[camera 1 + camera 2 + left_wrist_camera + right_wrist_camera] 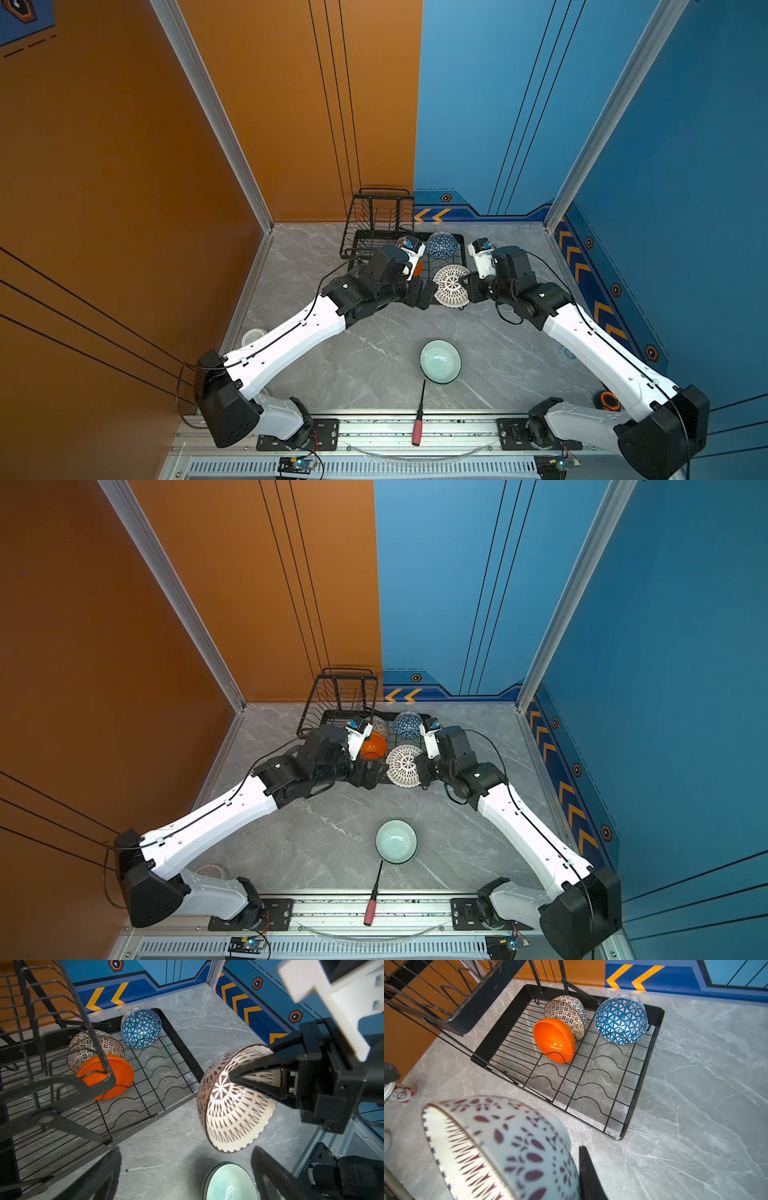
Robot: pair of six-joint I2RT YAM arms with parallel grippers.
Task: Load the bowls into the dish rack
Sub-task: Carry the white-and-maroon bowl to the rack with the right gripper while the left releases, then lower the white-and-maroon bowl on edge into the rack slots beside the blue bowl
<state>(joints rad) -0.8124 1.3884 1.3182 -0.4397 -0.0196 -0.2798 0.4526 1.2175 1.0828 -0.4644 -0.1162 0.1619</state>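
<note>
My right gripper is shut on the rim of the cream petal-patterned bowl, held on edge just in front of the dish rack. In the left wrist view one finger sits inside this bowl. My left gripper stands open beside it, its fingertips apart with nothing between them. In the rack's low tray lean the orange bowl, the white lattice-patterned bowl and the blue-white triangle-patterned bowl. The pale mint green bowl sits upright on the table.
The rack's raised upper basket stands at the back left, close above my left arm. A red-handled screwdriver lies across the front rail. A tape roll lies by the left wall, and an orange-black object by the right wall.
</note>
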